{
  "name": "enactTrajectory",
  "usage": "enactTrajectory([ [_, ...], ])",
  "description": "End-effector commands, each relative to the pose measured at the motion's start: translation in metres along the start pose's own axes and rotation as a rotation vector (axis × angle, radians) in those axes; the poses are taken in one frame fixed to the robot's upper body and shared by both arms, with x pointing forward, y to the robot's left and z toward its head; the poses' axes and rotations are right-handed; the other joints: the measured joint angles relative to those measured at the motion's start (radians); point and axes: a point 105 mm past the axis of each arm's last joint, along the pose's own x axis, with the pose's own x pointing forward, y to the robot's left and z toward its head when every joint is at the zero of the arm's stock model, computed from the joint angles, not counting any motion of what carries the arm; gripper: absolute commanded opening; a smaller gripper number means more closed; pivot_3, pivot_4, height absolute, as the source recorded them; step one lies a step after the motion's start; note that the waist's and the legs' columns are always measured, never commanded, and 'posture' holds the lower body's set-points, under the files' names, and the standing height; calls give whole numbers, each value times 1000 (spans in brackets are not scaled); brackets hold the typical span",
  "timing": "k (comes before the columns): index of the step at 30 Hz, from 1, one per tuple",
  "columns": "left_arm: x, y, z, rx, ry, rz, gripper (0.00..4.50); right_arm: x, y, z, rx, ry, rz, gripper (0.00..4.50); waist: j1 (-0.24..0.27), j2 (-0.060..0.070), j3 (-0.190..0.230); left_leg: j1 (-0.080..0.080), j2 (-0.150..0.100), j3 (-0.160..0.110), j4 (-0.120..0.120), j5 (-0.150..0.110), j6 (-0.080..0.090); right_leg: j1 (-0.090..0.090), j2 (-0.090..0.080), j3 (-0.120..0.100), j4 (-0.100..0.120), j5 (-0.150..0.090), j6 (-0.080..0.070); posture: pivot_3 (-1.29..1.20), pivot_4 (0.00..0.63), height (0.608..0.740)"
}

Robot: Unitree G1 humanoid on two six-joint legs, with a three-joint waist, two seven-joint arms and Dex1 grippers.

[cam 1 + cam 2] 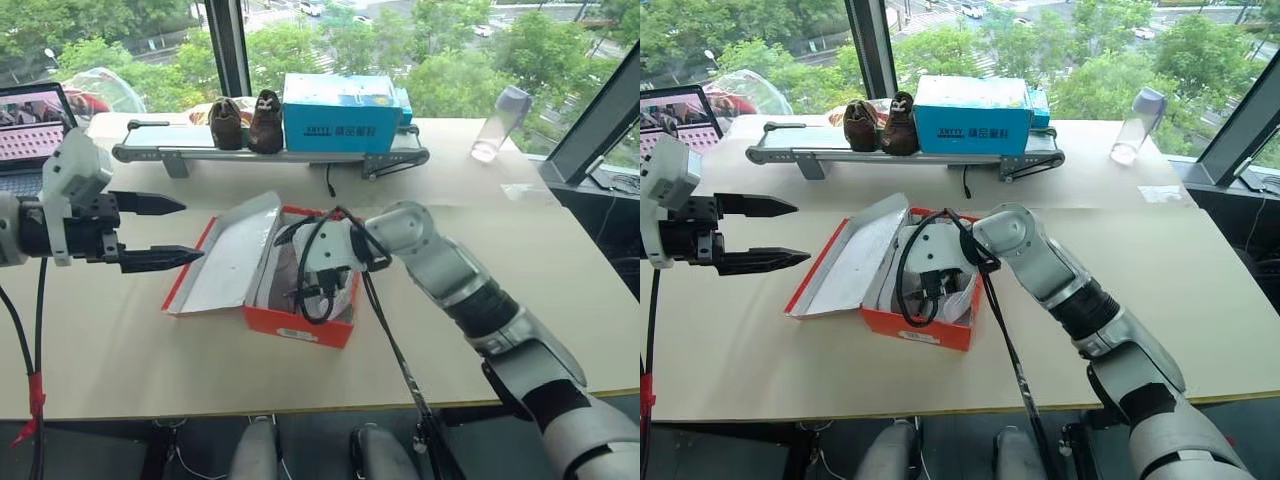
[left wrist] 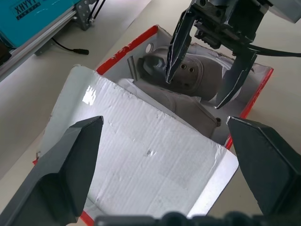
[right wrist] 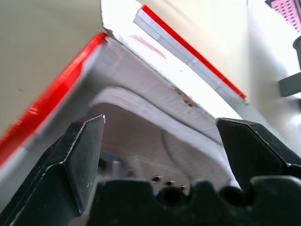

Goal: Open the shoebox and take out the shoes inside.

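surface (image 1: 120,350): pale, spans the middle of the head view.

blue box (image 1: 340,112): upper centre, on a grey rail, with a dark brown pair of shoes (image 1: 247,124) just left of it.

shoebox (image 1: 300,325): red, centre of frame, lid (image 1: 230,255) thrown open to the left, white inner face up.

right gripper (image 2: 207,70): centre of frame, inside the open box, jaws apart, one either side of a shoe, not yet closed on it.

left gripper (image 1: 165,232): left of frame, above the surface beside the lid, jaws apart, empty.

shoes (image 2: 197,75): light grey, lying in the box under the right jaws.

step in hand, as judged: grasping the first shoe. to do it well, lower the jaws squarely across the upper, clear of the box wall, then close firmly and lift straight up.

hard to make out: the right arm and its black cable cover most of the box interior in the head view; how the second shoe lies cannot be told; the soles are hidden.
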Motion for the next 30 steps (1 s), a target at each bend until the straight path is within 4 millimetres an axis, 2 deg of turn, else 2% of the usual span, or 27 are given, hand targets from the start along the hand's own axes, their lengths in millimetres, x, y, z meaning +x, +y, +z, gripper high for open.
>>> enactTrajectory([
  [1,-13,4,7,39,33,71,4500,-1,-6,-1,-114,21,-1,4474,-1,0,0,0,0,0,0,0,0,0,0,0,0,0,0,0,150,740],
  [13,-17,1,3,26,37,94,4500,-7,4,-6,-169,39,83,4474,-2,0,0,0,0,0,0,0,0,0,0,1,0,0,0,0,150,740],
  [16,-16,0,4,27,35,95,4500,-2,7,-10,-170,42,87,4474,-3,0,0,0,0,0,0,0,0,0,0,1,0,0,0,0,150,740],
  [22,-17,-1,9,28,26,99,4500,20,24,-28,-190,53,98,4474,-4,0,0,1,0,0,0,0,0,0,0,1,0,0,0,0,150,740],
  [27,-18,-4,9,10,26,100,4500,28,16,-19,-204,-7,33,4474,-6,-2,-1,11,1,1,-1,-1,-1,4,0,1,0,0,0,0,150,740],
  [30,-20,-7,9,-2,24,106,4500,29,9,-11,-169,-56,-14,4474,-11,-2,-1,15,1,3,-1,-1,-2,5,0,3,1,-2,-7,0,150,740],
])
